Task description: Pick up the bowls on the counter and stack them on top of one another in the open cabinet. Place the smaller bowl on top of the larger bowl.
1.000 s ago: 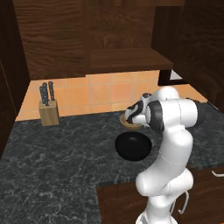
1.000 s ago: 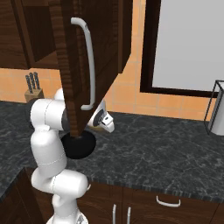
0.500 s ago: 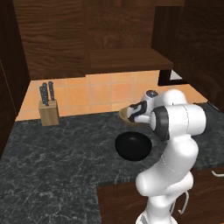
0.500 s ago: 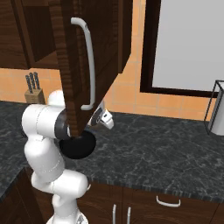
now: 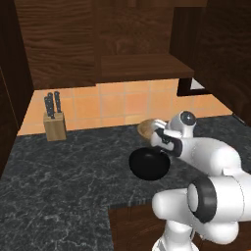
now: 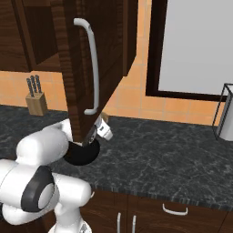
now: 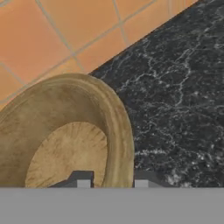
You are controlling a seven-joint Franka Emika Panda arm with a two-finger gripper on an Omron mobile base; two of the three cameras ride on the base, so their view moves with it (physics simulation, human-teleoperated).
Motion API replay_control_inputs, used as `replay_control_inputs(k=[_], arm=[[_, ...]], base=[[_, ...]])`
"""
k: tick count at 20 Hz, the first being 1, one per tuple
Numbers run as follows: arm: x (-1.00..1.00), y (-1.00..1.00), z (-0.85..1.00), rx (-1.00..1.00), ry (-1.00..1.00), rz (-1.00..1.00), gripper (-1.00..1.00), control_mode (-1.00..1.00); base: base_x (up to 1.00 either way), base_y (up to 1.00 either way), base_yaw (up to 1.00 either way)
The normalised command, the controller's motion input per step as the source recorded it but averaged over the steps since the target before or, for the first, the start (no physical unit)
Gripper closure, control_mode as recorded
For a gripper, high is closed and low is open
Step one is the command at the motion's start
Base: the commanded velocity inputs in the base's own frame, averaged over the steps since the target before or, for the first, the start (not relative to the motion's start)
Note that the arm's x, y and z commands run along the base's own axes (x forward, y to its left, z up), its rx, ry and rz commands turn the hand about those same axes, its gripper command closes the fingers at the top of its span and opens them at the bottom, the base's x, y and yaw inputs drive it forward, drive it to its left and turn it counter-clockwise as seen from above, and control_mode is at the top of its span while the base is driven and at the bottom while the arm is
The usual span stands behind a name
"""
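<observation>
Hand view put your gripper [image 7: 112,183] low over the smaller bowl [image 7: 65,140], one fingertip inside its rim and one outside, closed on its wall, holding it. That tan bowl [image 5: 148,128] was held tilted off the counter [image 5: 63,166] by the tiled wall, just beyond the larger bowl [image 5: 148,163]. You saw the cabinet [image 5: 142,66] shelf above.

The arm has folded lower and forward over the last second: its big elbow joint, earlier level with the larger bowl [image 5: 148,163], now sits low in front of the counter's [image 5: 63,171] front edge. The wrist has drawn back from the counter's back edge, carrying the smaller bowl with it. In the hand view the fingertips [image 7: 83,180] now straddle the wooden bowl's near rim. Only the black bowl has stayed put on the counter.
</observation>
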Motion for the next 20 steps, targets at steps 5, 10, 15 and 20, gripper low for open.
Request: replay_control_inputs(k=[5,10,15,20], arm=[[-1.0,0.12,0.99,0.0,-0.02,0.0,1.0,-1.0],[-0.99,0.1,0.28,-0.02,0.05,0.1,1.0,-1.0],[-0.54,0.06,-0.3,-0.03,0.04,0.02,1.0,-1.0],[0.0,0.28,-0.42,-0.07,0.13,0.0,1.0,-1.0]], base=[[0.0,0.0,0.0],[0.0,0.0,0.0],[0.0,0.0,0.0],[0.0,0.0,0.0]])
